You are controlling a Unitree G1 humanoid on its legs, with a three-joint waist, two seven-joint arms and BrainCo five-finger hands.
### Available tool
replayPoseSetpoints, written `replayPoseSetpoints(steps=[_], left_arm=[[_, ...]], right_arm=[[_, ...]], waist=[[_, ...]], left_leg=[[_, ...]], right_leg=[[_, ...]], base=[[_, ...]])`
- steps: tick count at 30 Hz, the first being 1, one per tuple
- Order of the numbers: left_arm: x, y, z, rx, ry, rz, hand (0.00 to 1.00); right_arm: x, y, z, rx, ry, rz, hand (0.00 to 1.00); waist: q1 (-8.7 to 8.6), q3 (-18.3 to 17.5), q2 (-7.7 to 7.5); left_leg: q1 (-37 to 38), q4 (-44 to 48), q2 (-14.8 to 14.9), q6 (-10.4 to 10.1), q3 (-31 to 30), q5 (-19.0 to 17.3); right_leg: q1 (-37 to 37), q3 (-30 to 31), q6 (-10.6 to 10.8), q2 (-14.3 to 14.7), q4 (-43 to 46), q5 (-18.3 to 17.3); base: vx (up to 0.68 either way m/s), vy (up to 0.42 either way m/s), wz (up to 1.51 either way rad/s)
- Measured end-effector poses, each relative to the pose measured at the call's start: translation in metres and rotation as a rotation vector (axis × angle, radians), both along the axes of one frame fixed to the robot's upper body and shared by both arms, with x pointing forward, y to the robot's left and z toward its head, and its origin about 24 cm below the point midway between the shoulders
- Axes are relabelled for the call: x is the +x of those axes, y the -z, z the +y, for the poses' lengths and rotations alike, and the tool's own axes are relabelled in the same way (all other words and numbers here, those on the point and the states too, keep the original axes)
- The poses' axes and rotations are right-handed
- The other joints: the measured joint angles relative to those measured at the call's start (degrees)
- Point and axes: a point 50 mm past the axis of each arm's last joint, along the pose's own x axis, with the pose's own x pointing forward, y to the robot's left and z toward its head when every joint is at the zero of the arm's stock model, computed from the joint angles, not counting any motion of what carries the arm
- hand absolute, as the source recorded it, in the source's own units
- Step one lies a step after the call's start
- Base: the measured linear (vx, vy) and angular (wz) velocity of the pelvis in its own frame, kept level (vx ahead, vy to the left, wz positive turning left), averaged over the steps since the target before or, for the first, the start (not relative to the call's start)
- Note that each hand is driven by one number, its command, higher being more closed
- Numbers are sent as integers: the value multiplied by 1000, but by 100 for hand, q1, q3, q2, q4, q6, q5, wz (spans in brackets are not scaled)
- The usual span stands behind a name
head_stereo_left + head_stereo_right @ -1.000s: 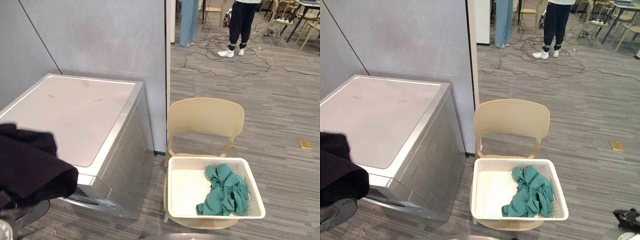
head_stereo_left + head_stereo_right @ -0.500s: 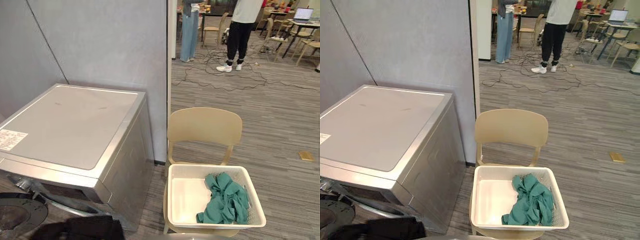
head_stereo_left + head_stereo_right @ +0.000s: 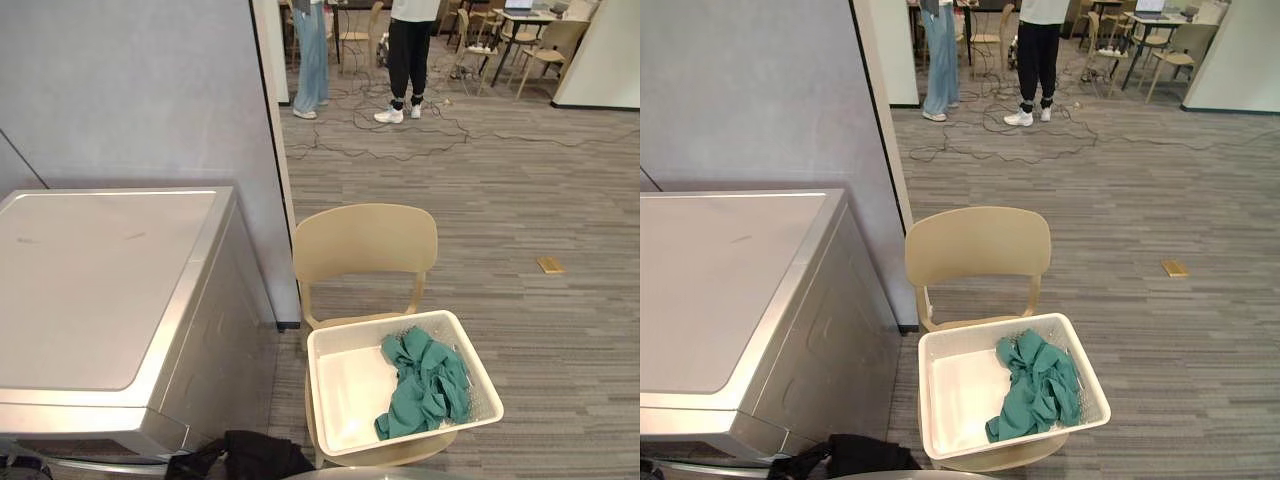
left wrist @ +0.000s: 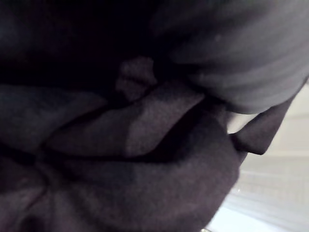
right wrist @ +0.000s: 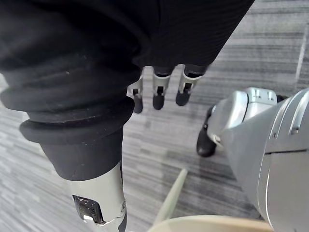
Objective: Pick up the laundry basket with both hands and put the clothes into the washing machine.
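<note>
Laundry basket (image 3: 350, 390): white, perforated, resting on the seat of a beige chair (image 3: 365, 240) just beside the washing machine (image 3: 100, 290). Neither hand touches it. A crumpled green garment (image 3: 420, 385) lies inside, bunched toward the side away from the machine; the rest of the basket floor is bare.

Washing machine: silver-grey, its flat top closed and facing up, standing against a grey wall panel (image 3: 140, 90). A black garment (image 3: 250, 458) is held low at the machine's front corner, near the chair's base.

Right robot hand (image 5: 158, 92): seen in its wrist view hanging over the grey striped floor (image 3: 520, 200), fingers straight and spread apart, holding nothing.

Left robot hand (image 4: 246, 53): its wrist view looks straight onto folds of black cloth; the hand is clamped on the cloth.

Background: a person's legs (image 3: 405, 55) in dark trousers and white shoes stand among loose cables on the floor; a small tan object (image 3: 550, 265) lies well apart from the chair.
</note>
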Motion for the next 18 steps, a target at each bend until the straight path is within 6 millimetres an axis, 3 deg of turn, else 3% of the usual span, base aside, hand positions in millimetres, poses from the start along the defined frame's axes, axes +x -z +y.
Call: replayPoseSetpoints(steps=[1, 5, 8, 10, 12, 15, 16, 18], left_arm=[[0, 0, -1, 0, 8, 0, 100], [9, -1, -8, 0, 86, -15, 100], [23, -5, -6, 25, 154, -56, 100], [28, -6, -5, 30, 147, -68, 100], [39, -8, -6, 33, 143, -91, 100], [46, -10, -6, 36, 123, -108, 100], [47, -11, -3, 37, 96, -116, 100], [43, -10, -2, 32, 61, -107, 100]], right_arm=[[5, 0, 0, 1, -9, -10, 0], [32, 2, 8, 27, -101, -41, 0], [50, 3, 15, 31, -352, -13, 0], [64, 2, 20, 22, -464, -19, 0], [86, -3, 18, -13, -558, -45, 0], [111, -10, 15, -52, -618, -89, 0], [120, -13, 15, -64, -623, -108, 0], [123, -15, 11, -81, -600, -121, 0]], waist=[[-20, 45, -57], [-60, 335, 19], [-45, 542, -80], [-41, 616, -67], [-42, 687, -71], [-12, 805, -112], [5, 846, -147], [76, 847, -149]], left_leg=[[14, 0, -1, 0, 25, 0], [-16, 85, 8, 0, -101, 2], [-370, 519, 20, -19, -745, 14], [-675, 734, 61, -122, -1111, 72], [-1019, 835, 124, -245, -1604, 253], [-1260, 242, 99, -300, -1832, 1185], [-1399, 722, 109, -114, -1595, 1012], [-1601, 2239, 171, 28, -1310, 353]], right_leg=[[0, 16, 0, 2, 1, 0], [-27, -72, -16, -20, 279, -156], [-319, -577, -130, -193, 1457, -838], [-376, -926, -207, -229, 1720, -1028], [-445, -1440, -326, -250, 1958, -1185], [-626, -2074, -589, -489, 2217, -1333], [-626, -2314, -681, -561, 2193, -1296], [-566, -2538, -750, -662, 2179, -1248]], base=[[18, 8, -9], [-3, -8, 17], [-44, -106, 88], [-43, -137, 107], [-90, -192, 137], [-181, -156, 114], [-108, -98, 80], [-113, -93, 78]])
